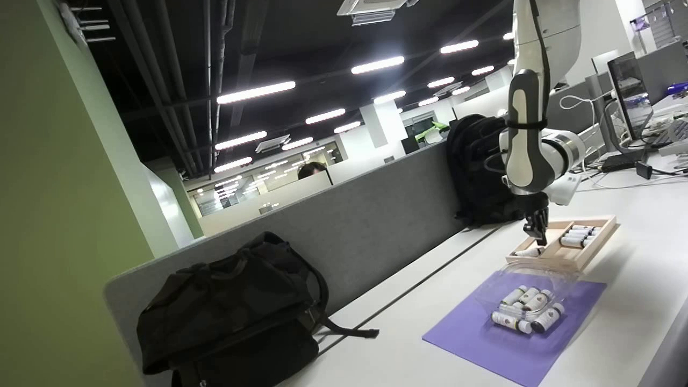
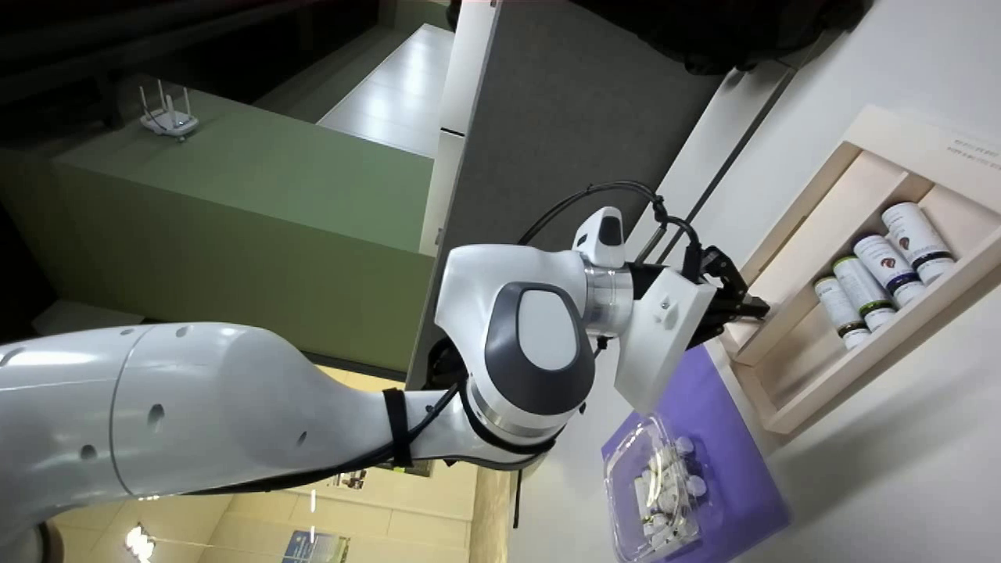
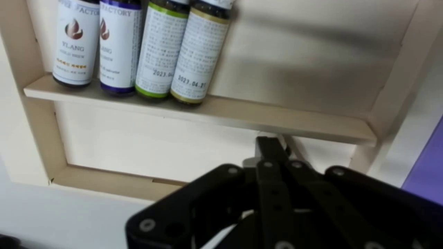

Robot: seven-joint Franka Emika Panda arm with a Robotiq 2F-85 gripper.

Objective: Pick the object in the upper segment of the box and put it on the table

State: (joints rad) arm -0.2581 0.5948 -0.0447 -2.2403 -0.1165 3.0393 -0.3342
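The box (image 1: 556, 263) is a light-wood tray split by a thin wall, and shows in both exterior views (image 2: 899, 137) and the wrist view (image 3: 17, 148). A white bottle (image 1: 529, 252) lies in the segment nearer the grey partition; in the wrist view only pale parts of it (image 3: 251, 162) show behind the fingers. Several bottles (image 3: 117, 52) lie side by side in the other segment. My gripper (image 1: 540, 241) points down over the single bottle, its fingertips (image 3: 271, 141) together close to the dividing wall. I see nothing between them. The table (image 1: 634, 301) is pale grey-white.
A purple mat (image 1: 467, 333) lies beside the box, bearing a clear plastic container (image 2: 618, 500) with several small bottles in and by it. Dark backpacks (image 1: 231, 312) stand against the grey partition (image 1: 376, 215). A monitor (image 1: 630, 97) and cables stand farther along the table.
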